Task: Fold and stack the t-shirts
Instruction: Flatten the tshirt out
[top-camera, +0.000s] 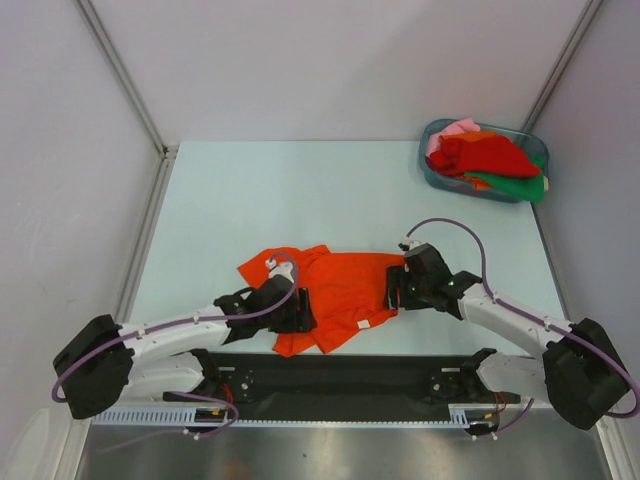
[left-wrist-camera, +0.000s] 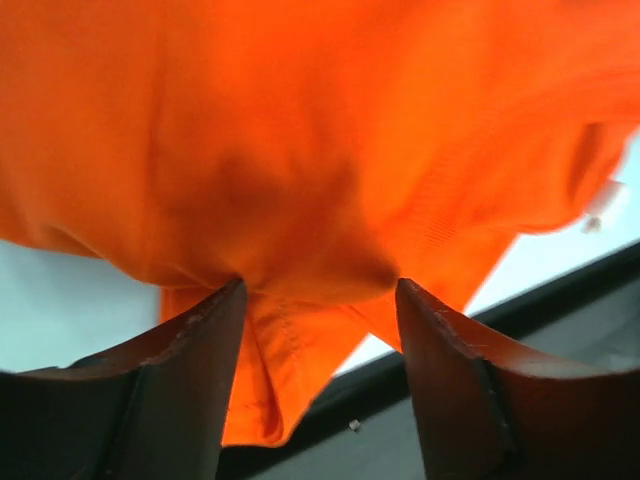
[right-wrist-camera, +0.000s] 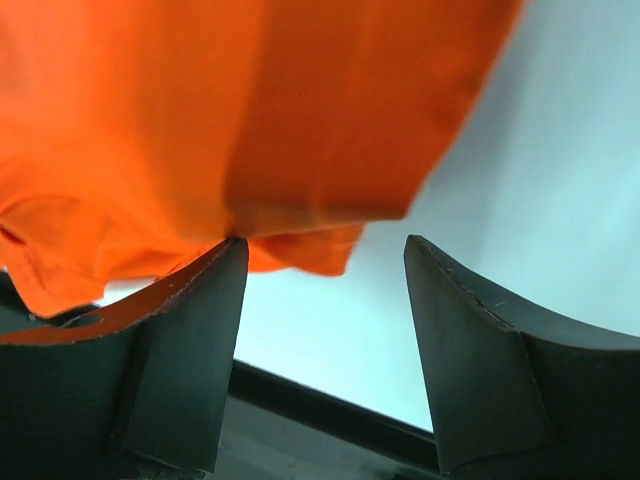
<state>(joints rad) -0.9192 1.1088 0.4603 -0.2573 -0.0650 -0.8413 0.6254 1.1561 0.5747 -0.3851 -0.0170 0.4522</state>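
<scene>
Our left fingers (left-wrist-camera: 195, 350) stand apart with a bunch of the orange shirt (top-camera: 345, 285) filling the gap at their tips, touching both; whether they pinch it we cannot tell. Our right fingers (right-wrist-camera: 190, 320) are wide open, holding nothing, the shirt's edge brushing one tip, bare desk (right-wrist-camera: 560, 150) between them.

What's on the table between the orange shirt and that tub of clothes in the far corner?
Nothing: from the orange t-shirt to the plastic tub the pale table is bare, as the top view shows.
</scene>
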